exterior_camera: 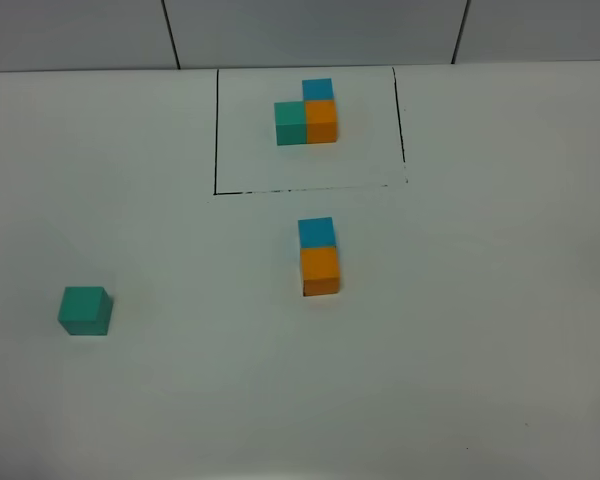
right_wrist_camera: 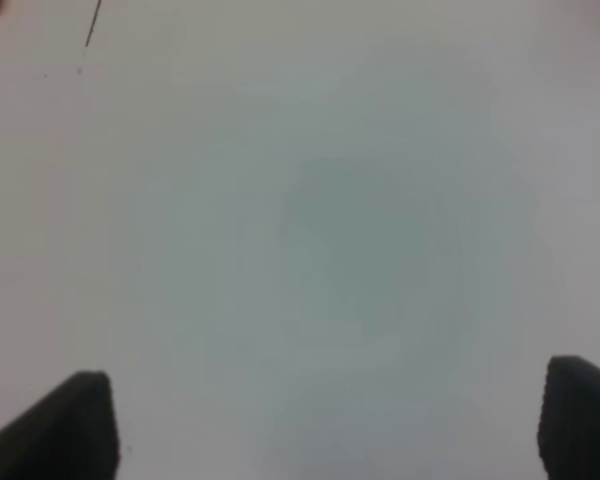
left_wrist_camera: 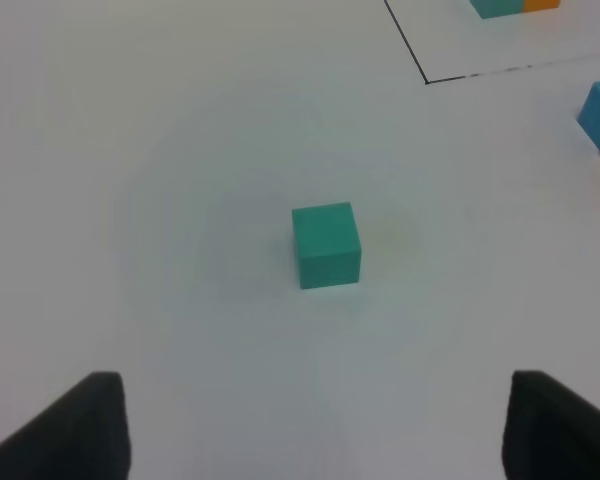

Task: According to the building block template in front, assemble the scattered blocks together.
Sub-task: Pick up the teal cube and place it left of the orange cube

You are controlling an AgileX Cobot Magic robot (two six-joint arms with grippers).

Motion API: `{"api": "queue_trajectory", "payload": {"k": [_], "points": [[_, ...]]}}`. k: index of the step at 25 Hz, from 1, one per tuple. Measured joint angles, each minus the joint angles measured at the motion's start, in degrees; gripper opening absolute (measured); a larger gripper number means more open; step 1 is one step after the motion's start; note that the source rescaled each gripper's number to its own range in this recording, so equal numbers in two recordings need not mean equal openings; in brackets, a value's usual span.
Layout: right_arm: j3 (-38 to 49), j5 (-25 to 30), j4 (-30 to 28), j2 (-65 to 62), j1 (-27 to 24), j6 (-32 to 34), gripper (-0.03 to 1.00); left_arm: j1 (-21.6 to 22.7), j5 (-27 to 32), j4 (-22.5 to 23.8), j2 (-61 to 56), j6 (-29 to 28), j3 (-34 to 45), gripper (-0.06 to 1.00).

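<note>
My left tool [left_wrist_camera: 315, 420] gapes wide; teal block [left_wrist_camera: 326, 245] sits near-left on the desk [left_wrist_camera: 130, 200], just ahead of its tips | my right tool [right_wrist_camera: 330, 420] gapes wide, empty | blue block [exterior_camera: 316, 231] touches orange block [exterior_camera: 321, 270], centre.

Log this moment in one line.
left hand open, empty | right hand open, empty | blue cube touching orange cube | teal cube apart, unplaced

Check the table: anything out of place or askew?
Only the teal block: it sits alone at the high view's left, well apart from the joined blue block and orange block. In the template teal touches orange's left side. Nothing looks damaged.
</note>
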Motion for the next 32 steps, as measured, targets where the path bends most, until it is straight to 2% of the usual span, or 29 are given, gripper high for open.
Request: {"api": "queue_trajectory", "payload": {"k": [8,12,15,19,25,29,32], "points": [[0.0,0.0,0.0,0.0,0.0,0.0,0.73,0.0,0.0,0.0,0.2,-0.1,0.0,0.87],[0.0,0.0,0.0,0.0,0.0,0.0,0.73,0.0,-1.5,1.6,6.1,-3.0,-0.6,0.87],[0.0,0.0,0.0,0.0,0.0,0.0,0.73,0.0,-3.8,3.1,16.7,-4.5,-2.4,0.87],[0.0,0.0,0.0,0.0,0.0,0.0,0.73,0.0,-3.8,2.9,36.9,-4.9,-8.7,0.87],[0.0,0.0,0.0,0.0,0.0,0.0,0.72,-0.2,0.7,-0.7,66.7,-6.7,-21.5,0.87],[0.0,0.0,0.0,0.0,0.0,0.0,0.72,-4.5,3.0,-1.3,81.1,-8.2,-27.2,0.87],[0.0,0.0,0.0,0.0,0.0,0.0,0.72,-9.3,1.2,2.4,87.7,-12.4,-28.8,0.87]]}}
